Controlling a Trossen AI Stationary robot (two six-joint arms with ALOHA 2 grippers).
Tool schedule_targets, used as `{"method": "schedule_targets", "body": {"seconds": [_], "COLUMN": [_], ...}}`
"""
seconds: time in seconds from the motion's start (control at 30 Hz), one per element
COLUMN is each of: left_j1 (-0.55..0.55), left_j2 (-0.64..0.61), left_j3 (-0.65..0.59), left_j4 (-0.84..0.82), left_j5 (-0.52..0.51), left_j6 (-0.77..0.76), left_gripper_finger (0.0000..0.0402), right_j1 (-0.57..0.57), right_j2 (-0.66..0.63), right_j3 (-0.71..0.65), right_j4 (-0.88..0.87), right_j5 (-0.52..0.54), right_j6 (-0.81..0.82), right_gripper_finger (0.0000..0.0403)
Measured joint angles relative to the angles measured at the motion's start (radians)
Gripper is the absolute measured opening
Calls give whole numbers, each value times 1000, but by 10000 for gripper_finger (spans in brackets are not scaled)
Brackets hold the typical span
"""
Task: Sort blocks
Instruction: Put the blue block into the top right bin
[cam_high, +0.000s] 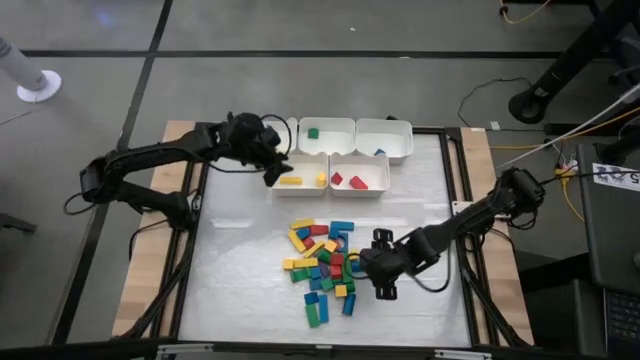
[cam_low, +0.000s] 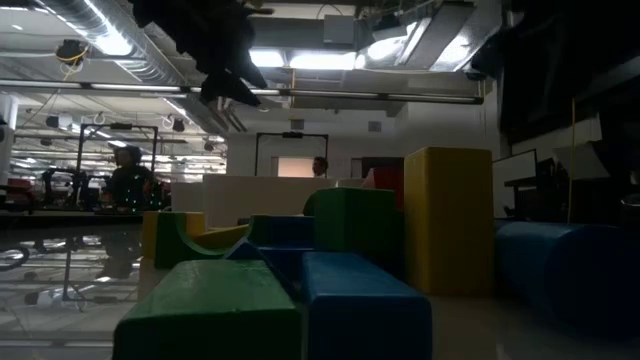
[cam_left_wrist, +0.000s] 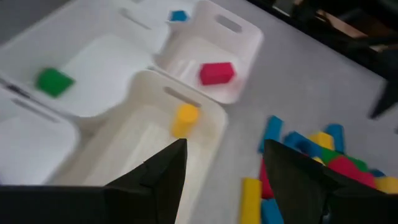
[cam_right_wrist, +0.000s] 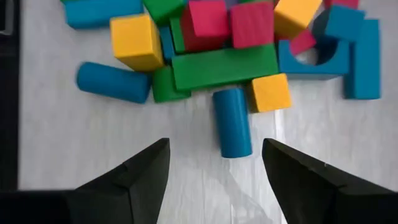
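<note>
The blocks lie in a loose pile (cam_high: 322, 265) of red, yellow, green and blue pieces on the white mat, and fill the low view (cam_low: 300, 290). My right gripper (cam_high: 378, 272) hovers open at the pile's right edge. In its wrist view a blue cylinder (cam_right_wrist: 232, 122) lies on its side just ahead of the fingers (cam_right_wrist: 214, 180). My left gripper (cam_high: 272, 170) stands open over the left end of the bin holding yellow blocks (cam_left_wrist: 185, 118), with nothing between its fingers (cam_left_wrist: 224, 180).
White bins stand at the far side: one with a green block (cam_high: 313, 132), one with a blue block (cam_high: 380, 152), one with yellow blocks (cam_high: 291, 181), one with red blocks (cam_high: 357, 182). Bare mat (cam_high: 240, 280) lies left of the pile.
</note>
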Motion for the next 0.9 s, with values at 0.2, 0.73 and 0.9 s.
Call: {"method": "schedule_targets", "body": {"seconds": [0.2,0.73,0.9], "left_j1": [-106,-277,-289], "left_j2": [0,0,0], "left_j3": [0,0,0], "left_j4": [1,1,1], "left_j5": [-1,-88,-91], "left_j6": [-55,-197,-198], "left_gripper_finger": [198,198,198], "right_j1": [-1,-31,-45], "right_j2": [97,249,254], "right_j3": [0,0,0], "right_j4": [-1,70,94], "right_j5": [-2,9,9], "right_j6": [-5,-9,-10], "right_gripper_finger": [257,257,242]}}
